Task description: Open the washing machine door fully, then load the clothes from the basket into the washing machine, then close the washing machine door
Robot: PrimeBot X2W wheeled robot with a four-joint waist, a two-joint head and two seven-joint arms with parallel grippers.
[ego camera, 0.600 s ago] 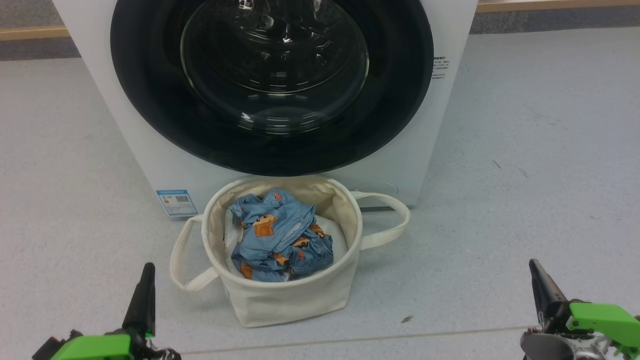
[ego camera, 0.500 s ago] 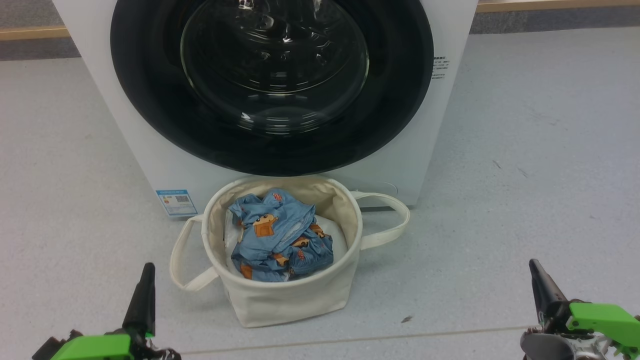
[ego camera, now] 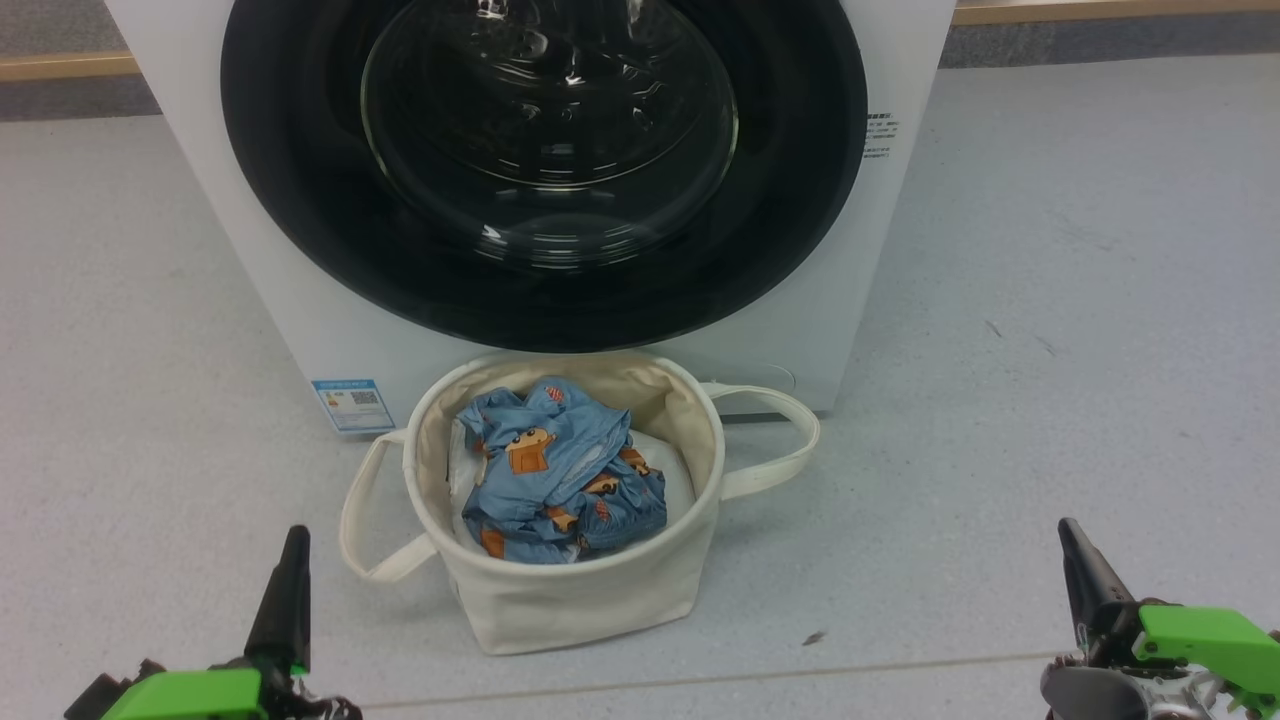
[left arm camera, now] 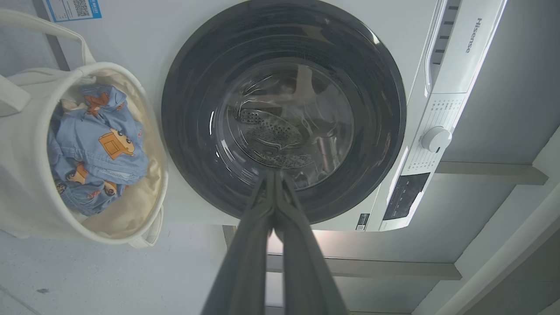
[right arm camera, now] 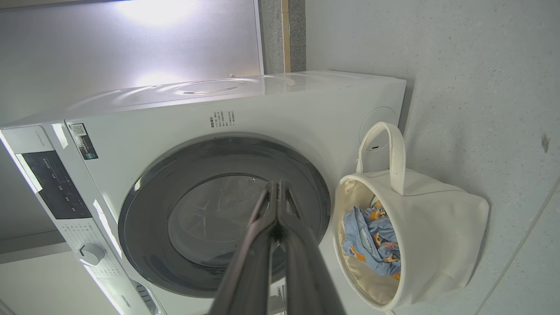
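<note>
Fingers: both pairs are pressed together and hold nothing; the left fingers (left arm camera: 258, 227) and the right fingers (right arm camera: 262, 232) each make one dark wedge.
Grippers: left gripper (ego camera: 295, 535) and right gripper (ego camera: 1068, 530) hang low over the floor (ego camera: 1050, 300), one at each side of the basket (ego camera: 560, 600), well apart from it and from the door (ego camera: 540, 300).
Basket: upright on the floor, just in front of the machine (ego camera: 300, 300), below the door.
Clothes (ego camera: 560, 470): crumpled inside the basket, on a white bundle (ego camera: 672, 470).
Door: looks closed, flat against the machine front.
Step in hand: opening the door, I judge; not yet begun.
How to do it well: one gripper should hook the black rim (ego camera: 300, 230) at the side away from the hinge and pull along an arc until the door stands fully wide. Which side has the hinge I cannot tell. The basket is close under the door, so the arm should better come from the side, not over it.
Left wrist view adds: the dial (left arm camera: 435, 139), the dark panel (left arm camera: 404, 199) and the drum holes (left arm camera: 267, 127) behind the glass (left arm camera: 315, 100); the head view ends at the upper part of the door.
Right wrist view adds: the machine top and a round flap (right arm camera: 376, 138) behind the basket handle (right arm camera: 396, 162).
Head view adds: both grippers together, with their places against the basket.
</note>
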